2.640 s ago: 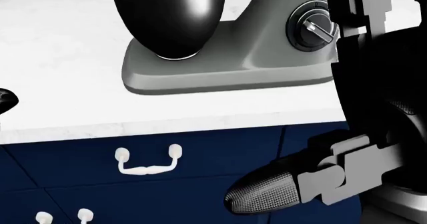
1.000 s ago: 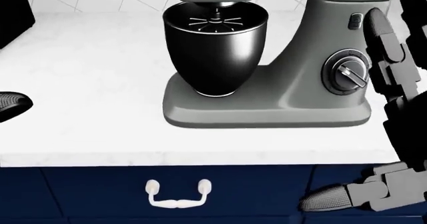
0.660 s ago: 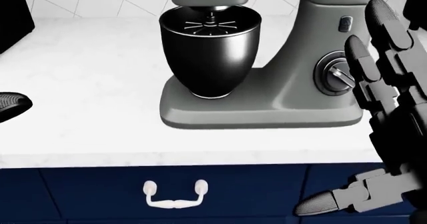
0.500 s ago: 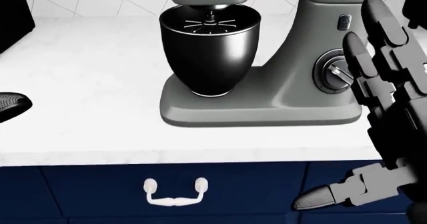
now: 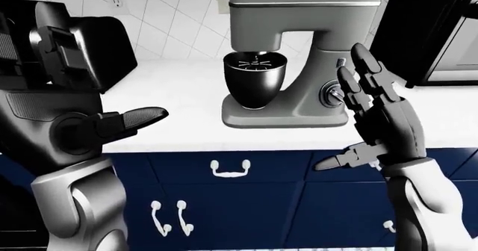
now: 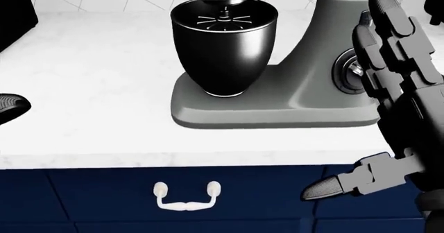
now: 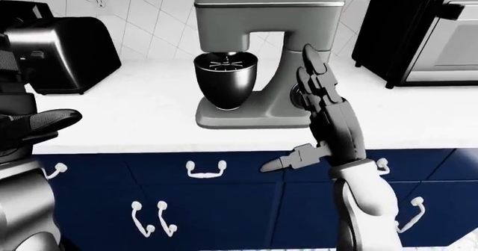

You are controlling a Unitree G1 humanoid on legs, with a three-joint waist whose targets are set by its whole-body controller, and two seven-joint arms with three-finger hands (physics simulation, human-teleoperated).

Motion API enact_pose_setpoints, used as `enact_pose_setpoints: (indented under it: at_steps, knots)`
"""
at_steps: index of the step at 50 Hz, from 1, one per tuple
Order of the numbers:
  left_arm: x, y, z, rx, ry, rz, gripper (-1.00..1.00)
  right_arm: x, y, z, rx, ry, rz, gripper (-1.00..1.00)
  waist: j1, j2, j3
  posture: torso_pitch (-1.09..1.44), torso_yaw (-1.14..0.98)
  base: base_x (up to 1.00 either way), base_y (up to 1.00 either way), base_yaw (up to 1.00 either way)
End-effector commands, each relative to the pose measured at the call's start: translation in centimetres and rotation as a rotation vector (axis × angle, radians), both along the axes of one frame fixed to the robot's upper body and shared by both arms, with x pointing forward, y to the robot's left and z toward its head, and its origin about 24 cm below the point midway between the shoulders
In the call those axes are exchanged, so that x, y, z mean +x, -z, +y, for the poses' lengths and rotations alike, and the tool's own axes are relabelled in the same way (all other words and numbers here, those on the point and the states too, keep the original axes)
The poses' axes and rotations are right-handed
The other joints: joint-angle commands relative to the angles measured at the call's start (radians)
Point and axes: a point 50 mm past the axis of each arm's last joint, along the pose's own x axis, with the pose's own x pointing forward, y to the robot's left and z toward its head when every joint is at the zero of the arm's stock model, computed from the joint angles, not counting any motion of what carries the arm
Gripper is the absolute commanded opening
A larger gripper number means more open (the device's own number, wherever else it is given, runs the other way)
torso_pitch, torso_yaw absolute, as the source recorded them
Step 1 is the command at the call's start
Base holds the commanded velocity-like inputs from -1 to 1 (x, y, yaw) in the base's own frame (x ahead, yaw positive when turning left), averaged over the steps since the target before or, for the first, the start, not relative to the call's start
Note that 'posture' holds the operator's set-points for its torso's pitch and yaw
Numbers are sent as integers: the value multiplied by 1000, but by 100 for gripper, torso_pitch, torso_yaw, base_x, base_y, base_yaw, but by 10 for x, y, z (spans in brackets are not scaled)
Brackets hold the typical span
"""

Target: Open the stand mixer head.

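- The stand mixer [image 5: 295, 66] stands mid-desk, nearer the front edge, its head [image 5: 305, 5] down over the bowl [image 6: 223, 46].
- The right hand [image 7: 329, 114], fingers [image 6: 389, 33] spread and holding nothing, is raised beside the column: judged the approach step.
- Next: reach up and lift the head.
- The left hand [image 5: 112, 125] hangs unclenched.

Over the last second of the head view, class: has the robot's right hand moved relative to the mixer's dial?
Yes. The right hand has shifted left against the dial, which it now partly covers, fingers open and upright.

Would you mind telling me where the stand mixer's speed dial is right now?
In the head view the speed dial sits at right on the stand mixer column, partly hidden behind the right robot hand, right of the black bowl.
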Motion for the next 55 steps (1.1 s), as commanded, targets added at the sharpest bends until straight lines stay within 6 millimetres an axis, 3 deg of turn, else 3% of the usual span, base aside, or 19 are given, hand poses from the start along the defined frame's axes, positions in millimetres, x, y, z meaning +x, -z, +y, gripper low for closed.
enact_pose_setpoints:
  at_steps: [1, 16, 55]
  knots:
    - [-5, -8, -2, 12, 5, -54, 98, -4, -13, 1, -13, -1, -77, 100, 0, 0, -7, -24, 0, 0, 0, 0]
    - [-5, -9, -1, 15, 5, -57, 97, 6, -14, -10, -38, 33, -90, 100, 0, -1, -7, -24, 0, 0, 0, 0]
    - [-5, -9, 1, 14, -6, -56, 98, 21, -15, -10, -58, 21, -94, 100, -1, -1, -5, -24, 0, 0, 0, 0]
